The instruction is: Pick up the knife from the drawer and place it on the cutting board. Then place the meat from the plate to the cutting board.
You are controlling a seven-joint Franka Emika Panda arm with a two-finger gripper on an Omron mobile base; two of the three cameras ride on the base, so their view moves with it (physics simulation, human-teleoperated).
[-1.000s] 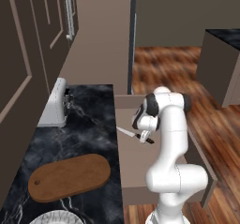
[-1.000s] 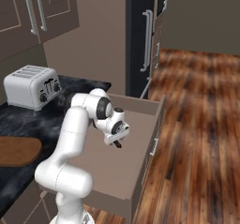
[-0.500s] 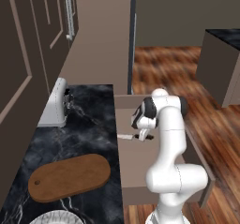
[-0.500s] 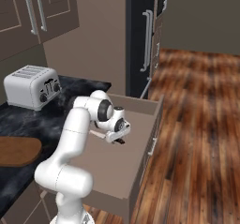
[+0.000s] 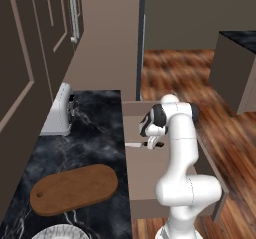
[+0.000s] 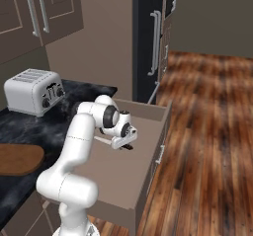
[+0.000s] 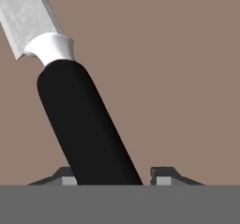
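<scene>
Knife (image 7: 86, 124): round black handle, white collar, flat silver blade running off the upper left of the hand view. Lies flat inside the open tan drawer (image 6: 148, 114), blade toward the worktop (image 5: 95, 133). End effector (image 7: 115, 175) low over the handle, handle between the fingertips (image 7: 164, 174); closed on it or not, cannot tell. Brown board (image 5: 75, 189) on the worktop, plate (image 5: 60, 231) just beside it.

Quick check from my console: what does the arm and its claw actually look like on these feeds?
The arm is glossy white with rounded segments and dark grey joint bands. The claw has a white body with two small dark fingertips. No cables or markings visible.
</scene>
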